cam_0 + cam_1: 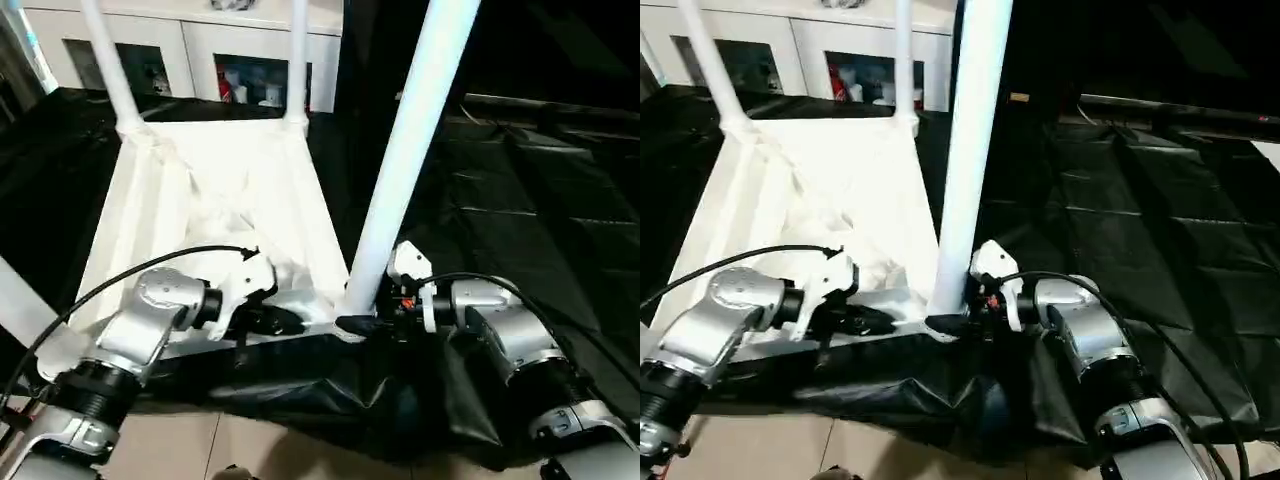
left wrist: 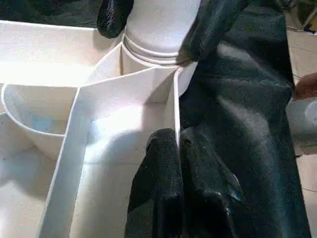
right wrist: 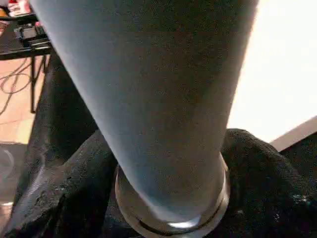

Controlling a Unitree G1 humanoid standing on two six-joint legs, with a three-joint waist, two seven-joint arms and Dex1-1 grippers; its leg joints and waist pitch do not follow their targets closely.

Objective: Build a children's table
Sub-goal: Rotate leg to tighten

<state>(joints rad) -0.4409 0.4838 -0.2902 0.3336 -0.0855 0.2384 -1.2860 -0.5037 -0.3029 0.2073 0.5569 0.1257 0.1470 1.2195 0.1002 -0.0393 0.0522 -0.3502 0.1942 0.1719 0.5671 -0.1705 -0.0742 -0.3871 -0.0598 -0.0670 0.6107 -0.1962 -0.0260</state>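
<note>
The children's table lies upside down on black cloth, its white top [image 1: 200,190] showing the ribbed underside. Two legs [image 1: 108,60] [image 1: 297,60] stand in the far corner sockets. A third leg [image 1: 410,130] rises from the near right socket, and another white tube [image 1: 20,300] crosses the left edge. My left gripper [image 2: 173,141] is shut on a thin rib [image 2: 176,109] just beside that near right socket. My right gripper [image 1: 362,323] is open, with a finger [image 2: 114,17] on each side of the leg's base, close against it.
A white cabinet with glass doors [image 1: 200,50] stands behind the table. Black cloth [image 1: 520,180] covers the ground to the right and hangs bunched under the near edge. Pale floor tiles [image 1: 250,440] show at the front.
</note>
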